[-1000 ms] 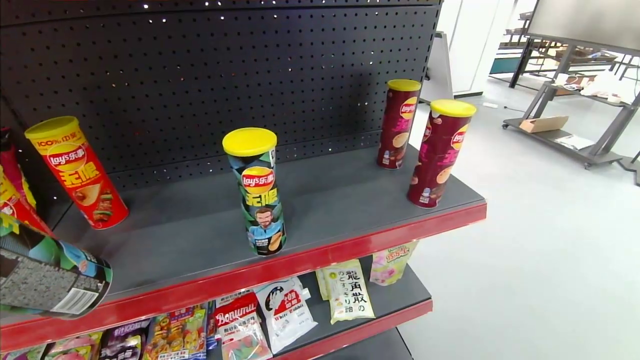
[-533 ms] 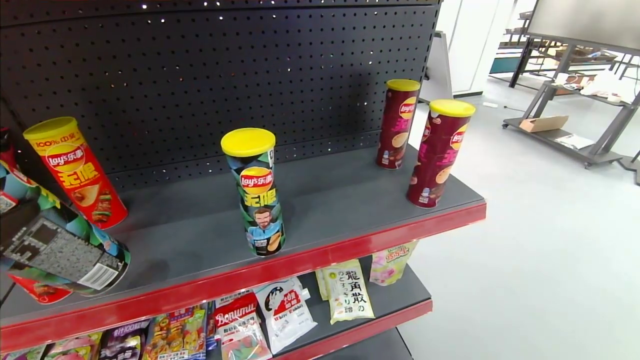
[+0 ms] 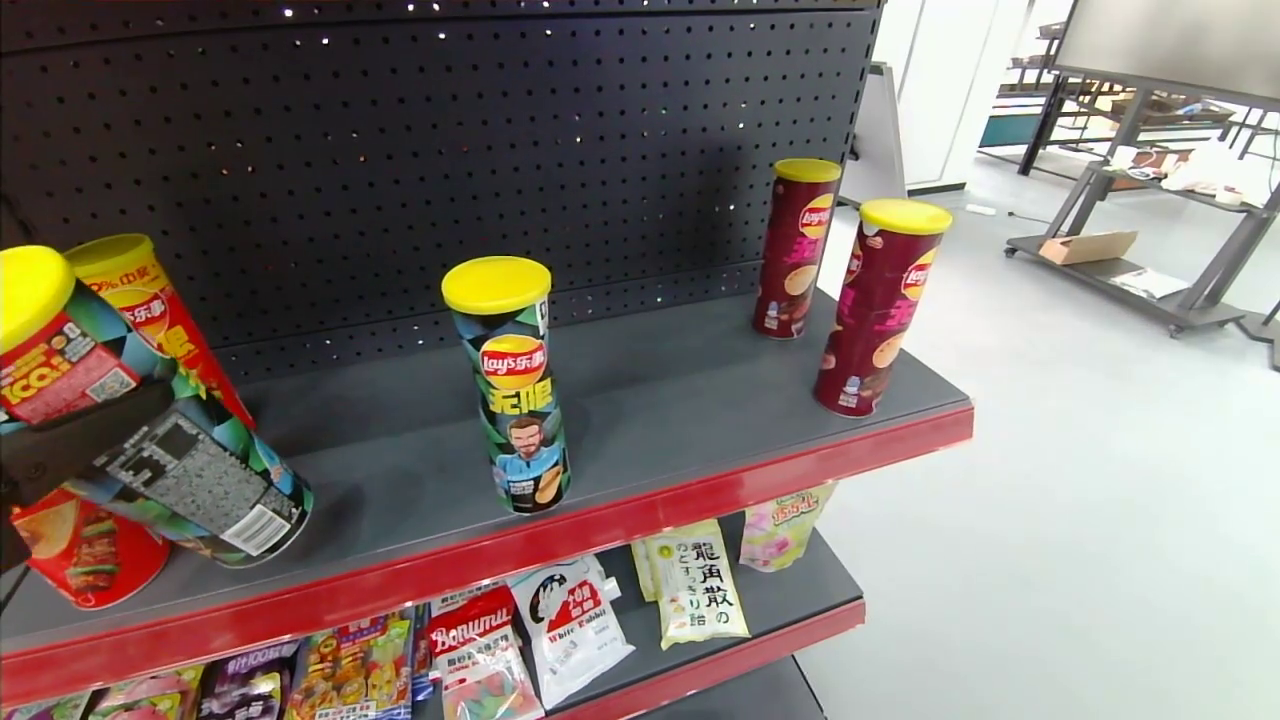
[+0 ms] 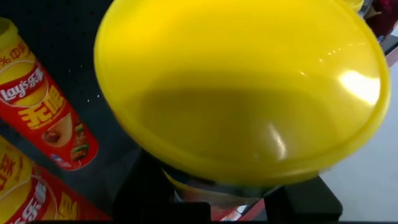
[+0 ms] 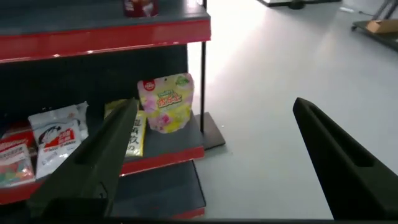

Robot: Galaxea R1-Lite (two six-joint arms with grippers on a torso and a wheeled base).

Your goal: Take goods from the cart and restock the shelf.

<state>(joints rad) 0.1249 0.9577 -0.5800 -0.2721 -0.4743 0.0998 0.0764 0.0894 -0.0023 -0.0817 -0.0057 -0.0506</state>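
Left fingers [image 3: 85, 445] clamped on can [image 3: 200, 470], left of frame. Can has swung from lying low to a diagonal tilt, base now over shelf [image 3: 640, 400], crowding red can [image 3: 150, 310]. Set-down looks close. Right fingers [image 5: 93, 168] spread, empty.

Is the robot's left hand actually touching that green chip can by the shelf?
Touching. The head view shows a dark finger of the left hand lying flat across the side of the tilted green can.

Tilted can [image 3: 200, 470] green-black, perhaps geometric; lid [image 3: 28, 290] yellow; shelf [image 3: 700, 487] red-edged
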